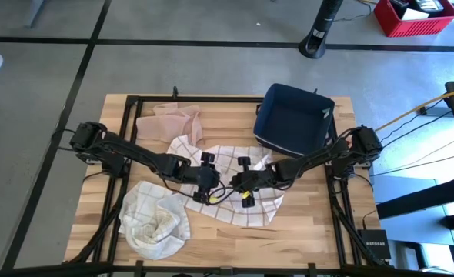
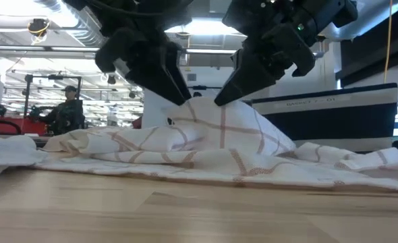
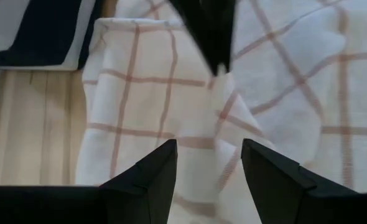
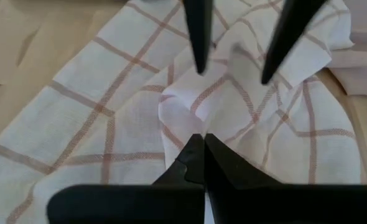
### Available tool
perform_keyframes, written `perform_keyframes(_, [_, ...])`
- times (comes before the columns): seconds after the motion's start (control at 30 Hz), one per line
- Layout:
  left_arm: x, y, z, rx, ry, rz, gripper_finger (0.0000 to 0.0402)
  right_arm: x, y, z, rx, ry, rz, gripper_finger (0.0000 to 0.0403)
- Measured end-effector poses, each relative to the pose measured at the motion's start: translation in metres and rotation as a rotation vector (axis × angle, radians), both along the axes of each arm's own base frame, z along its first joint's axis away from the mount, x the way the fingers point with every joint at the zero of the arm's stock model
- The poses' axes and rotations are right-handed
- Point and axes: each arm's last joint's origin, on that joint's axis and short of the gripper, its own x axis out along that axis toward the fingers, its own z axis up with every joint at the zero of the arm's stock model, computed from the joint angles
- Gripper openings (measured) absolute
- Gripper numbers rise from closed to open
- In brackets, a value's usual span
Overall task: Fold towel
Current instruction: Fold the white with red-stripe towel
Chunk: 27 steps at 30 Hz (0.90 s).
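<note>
Two grippers meet over the checked towel spread at the middle of your table: the right gripper has its fingers pinched shut on a raised ridge of the cloth, while the left gripper stands spread just beside it, holding nothing. You look to be at the first grasp, so next bring the left fingers onto the cloth and close them before lifting. Only the low view shows the tented peak; the high view shows the crumpled towel nearer, the pink cloth and blue bin farther.

place: workshop/lab | cues: exposed ceiling ducts, concrete floor (taped lines), red bin
</note>
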Motion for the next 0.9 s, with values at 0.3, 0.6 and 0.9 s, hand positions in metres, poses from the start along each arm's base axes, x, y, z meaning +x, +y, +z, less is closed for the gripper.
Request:
perform_keyframes(0.3, [0.004,0.004,-0.001,0.001,-0.004,0.022,0.0172,0.002,0.0,0.002,-0.001,-0.024,-0.011,0.0001])
perform_keyframes(0.6, [0.008,0.008,-0.014,0.083,0.03,0.064,0.0144,0.003,0.0,0.003,0.017,-0.042,0.002,0.0001])
perform_keyframes(0.9, [0.0,0.01,0.012,0.036,-0.043,0.104,0.0013,0.004,0.0,0.002,0.108,-0.056,-0.079,0.0051])
